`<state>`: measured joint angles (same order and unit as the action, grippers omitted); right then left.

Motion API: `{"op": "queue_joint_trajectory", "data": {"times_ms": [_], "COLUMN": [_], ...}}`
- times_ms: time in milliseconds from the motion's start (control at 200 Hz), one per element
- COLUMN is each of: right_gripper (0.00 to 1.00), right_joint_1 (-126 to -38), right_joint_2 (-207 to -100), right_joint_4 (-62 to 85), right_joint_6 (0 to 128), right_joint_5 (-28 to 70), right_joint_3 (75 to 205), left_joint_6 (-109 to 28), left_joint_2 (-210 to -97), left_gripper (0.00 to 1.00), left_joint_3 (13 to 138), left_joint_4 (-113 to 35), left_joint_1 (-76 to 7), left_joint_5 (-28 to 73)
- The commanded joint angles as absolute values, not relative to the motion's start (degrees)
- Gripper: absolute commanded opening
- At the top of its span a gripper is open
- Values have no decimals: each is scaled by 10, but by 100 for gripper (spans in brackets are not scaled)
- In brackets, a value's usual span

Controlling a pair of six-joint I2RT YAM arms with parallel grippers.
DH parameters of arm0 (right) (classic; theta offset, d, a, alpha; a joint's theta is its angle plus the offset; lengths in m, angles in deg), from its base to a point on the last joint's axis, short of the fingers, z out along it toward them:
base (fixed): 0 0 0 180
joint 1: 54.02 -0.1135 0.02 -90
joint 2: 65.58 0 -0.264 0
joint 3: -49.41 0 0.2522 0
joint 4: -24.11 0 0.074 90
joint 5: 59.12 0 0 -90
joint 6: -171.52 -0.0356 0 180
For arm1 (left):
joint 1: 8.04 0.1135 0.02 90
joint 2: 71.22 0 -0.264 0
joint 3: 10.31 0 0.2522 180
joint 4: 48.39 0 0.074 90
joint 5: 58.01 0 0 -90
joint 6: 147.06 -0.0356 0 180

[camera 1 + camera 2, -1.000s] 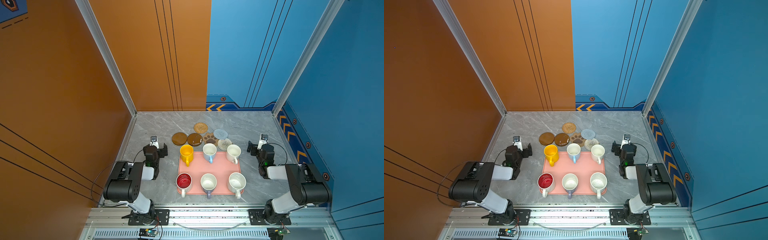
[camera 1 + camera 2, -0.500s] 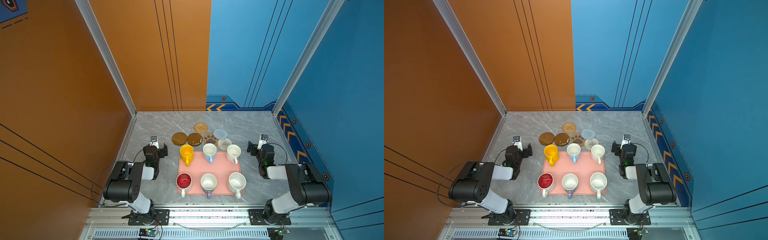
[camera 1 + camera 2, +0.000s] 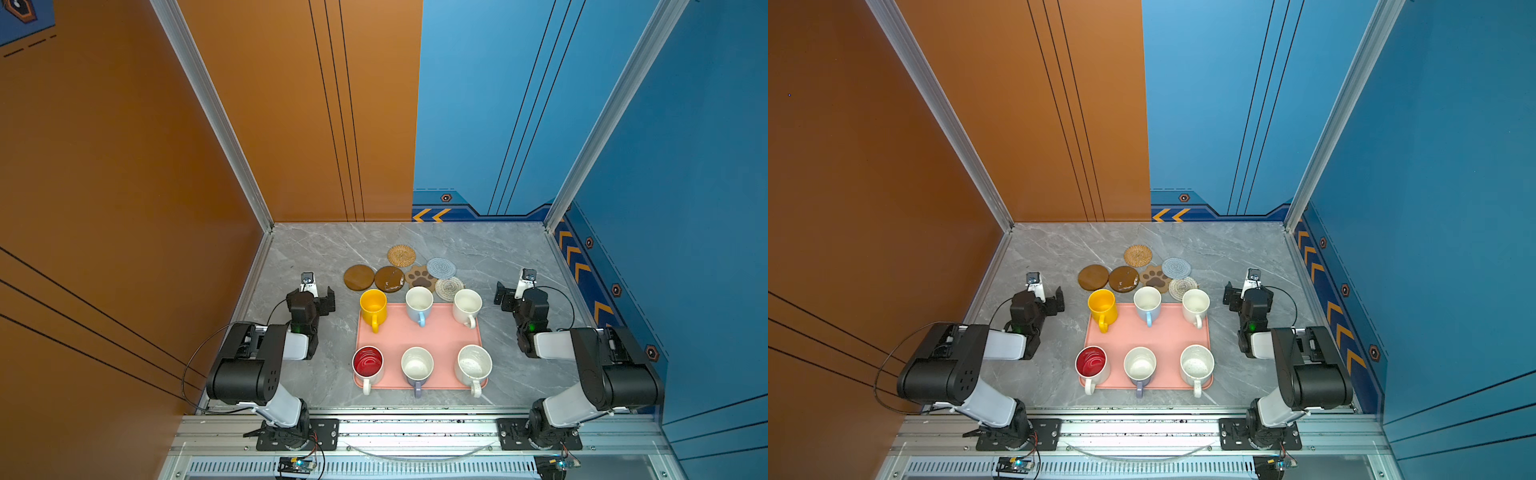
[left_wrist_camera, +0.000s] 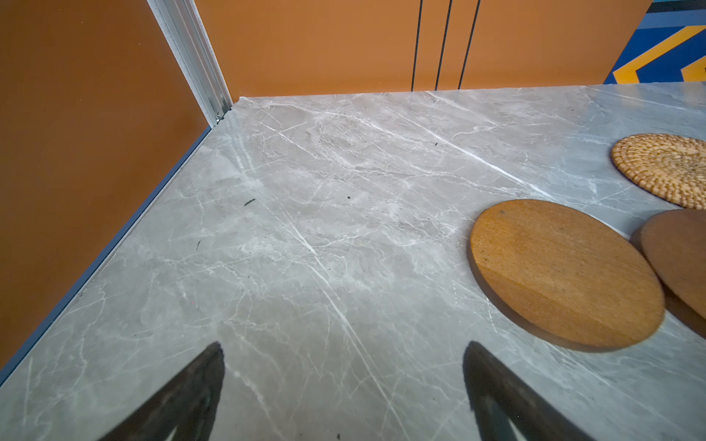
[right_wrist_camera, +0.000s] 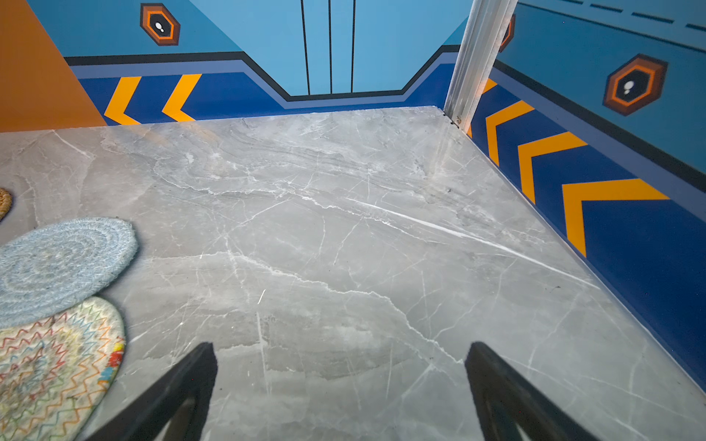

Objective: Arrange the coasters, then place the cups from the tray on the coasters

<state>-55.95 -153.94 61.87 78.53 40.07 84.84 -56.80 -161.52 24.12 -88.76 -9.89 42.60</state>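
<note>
My left gripper (image 4: 344, 351) and right gripper (image 5: 340, 351) hang wide open over bare tabletop (image 4: 305, 229), holding and touching nothing, either side of the tray (image 3: 419, 332) where all six cups (image 3: 372, 305) sit. The coasters (image 3: 389, 278) lie bunched just behind it, some overlapping. Lifting one thin mat could drag its neighbour or knock a back-row cup.

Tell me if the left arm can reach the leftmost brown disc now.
Probably yes: the left pincer is open and empty, and only bare table lies between it and the brown disc.
</note>
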Motion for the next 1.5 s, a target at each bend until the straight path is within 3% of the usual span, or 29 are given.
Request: {"op": "queue_joint_trajectory", "data": {"times_ms": [0,210,355,726,811,1106,1497], "right_gripper": [100,100,100,99,94,87,82], "right_joint_1": [-562,-563,-565,-567,-567,-580,-640], "right_joint_2": [-1542,-1542,-1507,-1420,-1419,-1478,-1623], "right_joint_4": [627,627,586,247,161,-29,-165], "right_joint_6": [777,777,761,733,728,698,690], "right_joint_5": [408,409,461,424,392,266,183], "right_joint_3": [844,844,852,998,1049,1211,1391], "left_joint_6": [-576,-573,-572,-539,-520,-435,-398], "left_joint_2": [-1609,-1608,-1578,-1465,-1445,-1443,-1414], "left_gripper": [98,98,98,98,96,90,88], "left_joint_3": [251,250,270,386,417,537,567], "left_joint_4": [-881,-878,-817,-524,-461,-268,-219], "left_joint_1": [-102,-96,-99,-123,-128,-135,-162], "left_joint_5": [420,410,418,425,414,308,255]}}
